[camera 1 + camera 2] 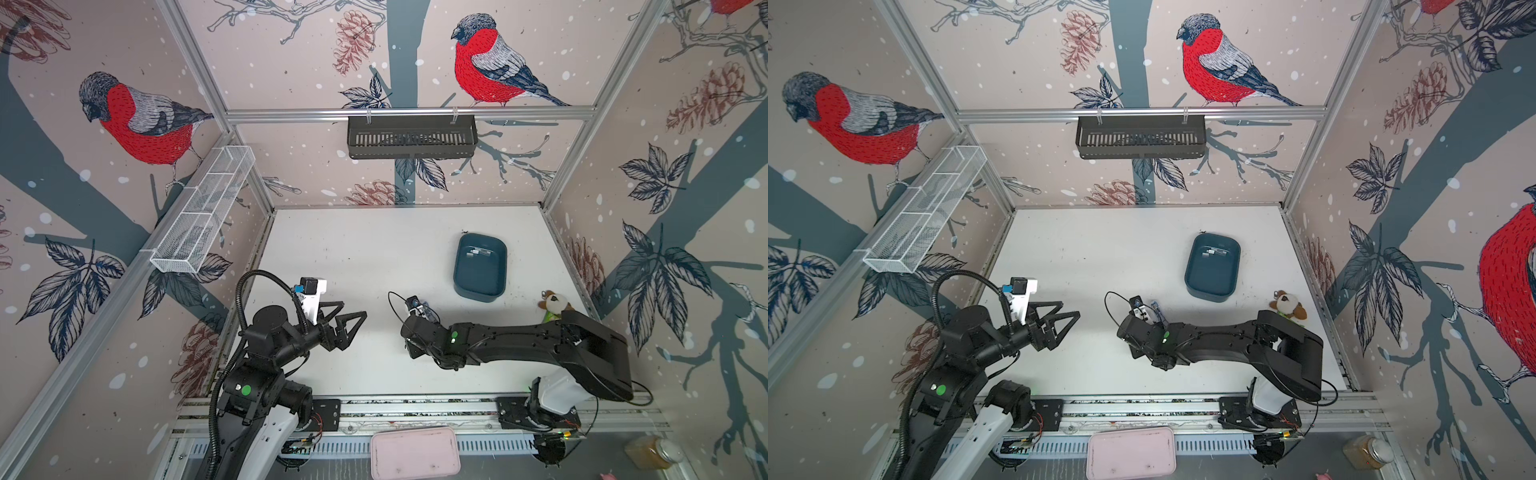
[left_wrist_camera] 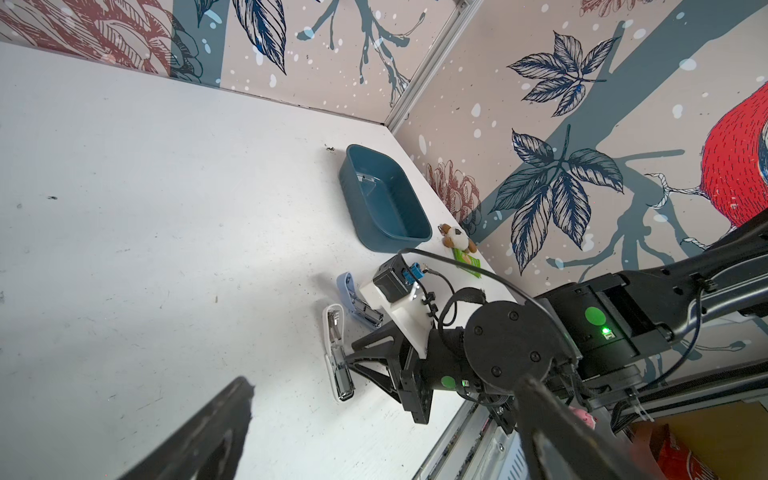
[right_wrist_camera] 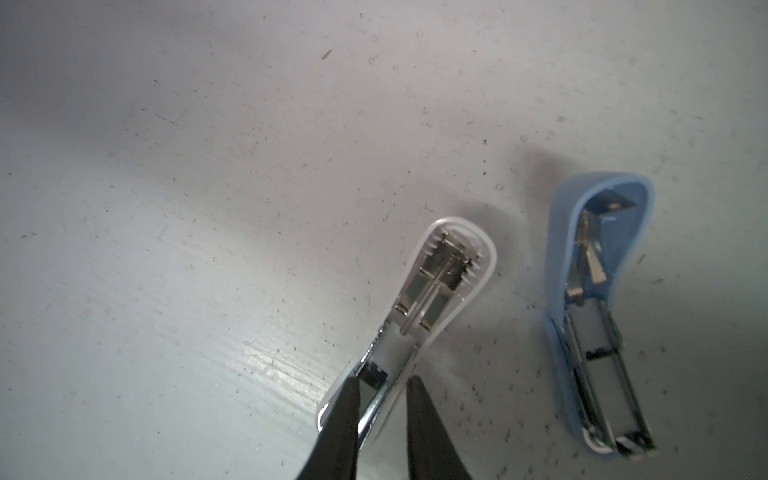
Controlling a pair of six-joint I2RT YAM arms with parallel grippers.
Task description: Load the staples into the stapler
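Across the scuffed white tabletop (image 1: pixel 353 257), boxed by bird-print walls (image 1: pixel 291 62), open surface runs along your left and far sides. Your left gripper (image 1: pixel 354 309) hangs there, fingers spread wide, holding nothing. Your right gripper (image 3: pixel 384 380) straddles the chrome rail of the opened white stapler (image 3: pixel 444 282); whether it pinches, you cannot tell. An opened blue stapler (image 3: pixel 598 291) lies just beside. The staples (image 1: pixel 484 251) lie in the teal tub (image 1: pixel 459 266) near the right wall, a plush toy (image 1: pixel 555 305) at that edge.
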